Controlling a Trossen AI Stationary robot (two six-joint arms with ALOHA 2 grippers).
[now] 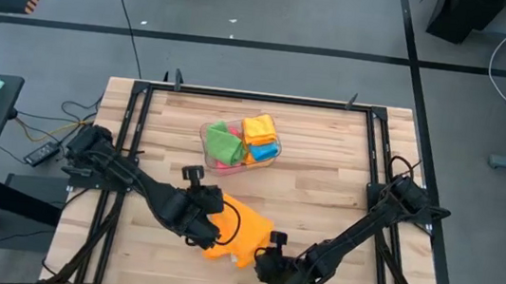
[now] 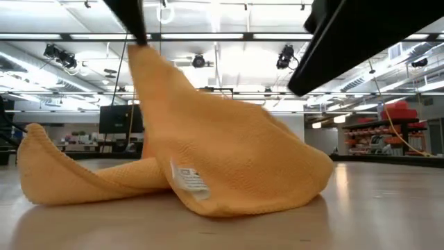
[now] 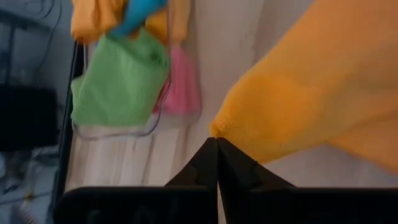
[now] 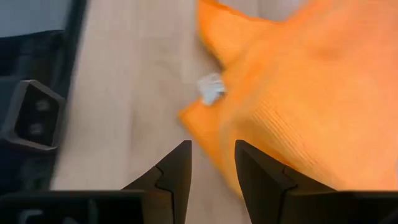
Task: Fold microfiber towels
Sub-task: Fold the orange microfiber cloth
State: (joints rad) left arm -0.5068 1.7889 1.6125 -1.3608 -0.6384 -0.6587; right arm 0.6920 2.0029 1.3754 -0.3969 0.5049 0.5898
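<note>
Fingers of the left gripper (image 3: 217, 144) are pinched tight together on a corner of the orange towel (image 1: 241, 229), and in the left wrist view the cloth's edge meets the very tips of the two dark fingers. Seen from table height, that pinched corner is lifted to a peak (image 2: 139, 48) under the dark arm, with the rest of the towel draping down to the wooden table (image 1: 325, 184). One side curls up at the far left of that view, and a small white label (image 2: 189, 180) shows on the front fold.

Close by at the table's front edge, the right gripper (image 4: 212, 163) has its fingers parted with a gap between them and nothing in it. It hovers over bare wood just beside the towel's edge, near the white label (image 4: 211, 88).

From above, the orange towel lies between the two grippers, at the front middle of the table, partly under the left arm.

Farther back, near the table's middle, stands a clear plastic bin (image 1: 239, 142). It holds more towels: green (image 1: 222, 141), orange-yellow (image 1: 259, 128), blue (image 1: 265, 150) and pink (image 1: 222, 163).
</note>
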